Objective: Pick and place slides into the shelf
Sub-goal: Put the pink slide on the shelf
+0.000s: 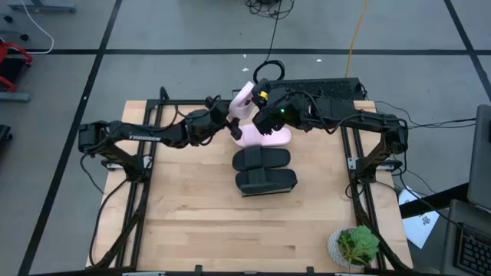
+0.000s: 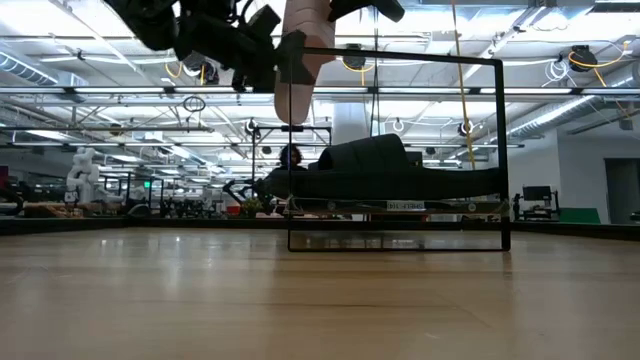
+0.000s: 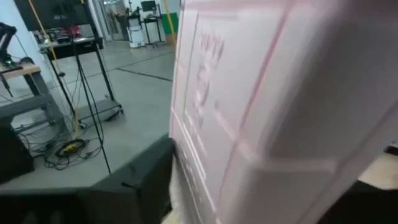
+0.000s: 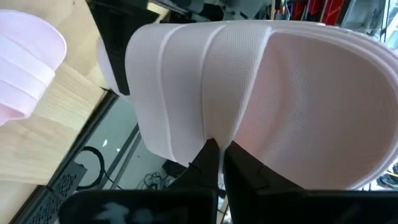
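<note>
Your two grippers are meeting over the far middle of the table. The left gripper (image 1: 224, 116) is reaching in from the left and the right gripper (image 1: 263, 103) from the right — both are touching the same raised pink slide (image 1: 243, 100). In the right wrist view, that pink slide (image 4: 261, 93) is filling the frame, with the dark fingers (image 4: 214, 163) pressed together on the edge of its strap. The left gripper is about half open and closing; its wrist view is showing only the slide's pale sole (image 3: 286, 112).

The second pink slide (image 1: 265, 138) is lying flat just below the grippers. The black pair (image 1: 264, 169) is sitting side by side, just nearer than it. In the low view, the black slides (image 2: 390, 170) are resting inside the shelf's thin dark frame (image 2: 500, 150). A potted plant (image 1: 354, 245) is standing at the near right corner.
</note>
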### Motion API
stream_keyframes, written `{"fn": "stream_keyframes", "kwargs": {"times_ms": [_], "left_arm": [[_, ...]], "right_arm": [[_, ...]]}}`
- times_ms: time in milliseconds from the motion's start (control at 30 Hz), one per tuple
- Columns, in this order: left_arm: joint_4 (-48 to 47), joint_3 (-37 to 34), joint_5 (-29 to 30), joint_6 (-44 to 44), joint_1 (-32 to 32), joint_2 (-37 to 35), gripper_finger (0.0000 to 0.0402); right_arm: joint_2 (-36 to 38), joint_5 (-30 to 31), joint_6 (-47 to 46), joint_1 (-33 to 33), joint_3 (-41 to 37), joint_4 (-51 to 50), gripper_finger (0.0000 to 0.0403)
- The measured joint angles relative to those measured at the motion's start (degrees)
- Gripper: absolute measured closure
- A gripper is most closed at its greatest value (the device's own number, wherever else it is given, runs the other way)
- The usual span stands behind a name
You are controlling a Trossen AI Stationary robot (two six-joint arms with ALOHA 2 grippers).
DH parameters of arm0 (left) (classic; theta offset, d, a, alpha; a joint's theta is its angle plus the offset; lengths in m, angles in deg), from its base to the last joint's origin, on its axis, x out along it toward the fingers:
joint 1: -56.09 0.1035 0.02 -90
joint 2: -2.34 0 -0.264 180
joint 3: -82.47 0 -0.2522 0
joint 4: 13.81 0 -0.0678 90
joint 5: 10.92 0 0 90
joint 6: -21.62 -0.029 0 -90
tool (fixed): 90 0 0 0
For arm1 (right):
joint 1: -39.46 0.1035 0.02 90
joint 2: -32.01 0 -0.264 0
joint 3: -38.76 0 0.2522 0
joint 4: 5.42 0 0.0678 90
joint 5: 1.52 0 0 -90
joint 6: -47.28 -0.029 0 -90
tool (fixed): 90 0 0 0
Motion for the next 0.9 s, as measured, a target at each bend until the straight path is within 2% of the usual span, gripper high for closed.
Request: {"fn": "stream_keyframes", "kwargs": {"times_ms": [67,233,300,767,900], "left_arm": [[-2.79,1.22,-0.58,-0.06,0.00,-0.02,0.0203],[-7.76,2.40,-4.76,1.35,0.05,0.01,0.0322],[-7.78,2.43,-6.25,2.10,0.11,0.01,0.0351],[-9.72,2.59,-7.74,10.66,0.57,-0.10,0.0351],[-11.38,2.45,-7.81,12.25,2.00,-0.09,0.0351]], "right_arm": [[0.00,1.38,0.21,0.02,0.00,0.10,0.0403],[0.00,1.97,0.24,-0.60,0.00,-0.07,0.0403],[0.00,1.97,0.24,-0.92,0.02,-0.07,0.0403],[-0.02,2.53,-3.23,-1.19,0.00,3.31,0.0393],[0.23,6.69,-2.78,-0.46,0.02,7.82,0.0382]]}}
